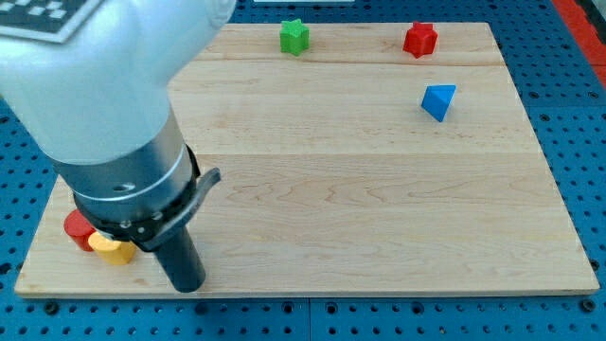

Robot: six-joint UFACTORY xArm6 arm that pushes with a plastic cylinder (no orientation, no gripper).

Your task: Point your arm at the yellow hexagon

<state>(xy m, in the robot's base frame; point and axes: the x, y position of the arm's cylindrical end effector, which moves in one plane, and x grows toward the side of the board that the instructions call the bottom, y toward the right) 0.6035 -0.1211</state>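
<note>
A yellow block (113, 250), partly hidden by my arm so its shape is unclear, lies at the board's bottom left corner. A red block (77, 228) touches it on its upper left, also partly hidden. My tip (188, 285) rests on the board just to the right of the yellow block, near the bottom edge. A green star block (294, 36) and a red star block (420, 40) sit near the board's top edge. A blue triangular block (438, 100) lies at the upper right.
The wooden board (379, 189) lies on a blue perforated table (578, 123). My large grey arm body (104, 104) covers the view's upper left and hides part of the board there.
</note>
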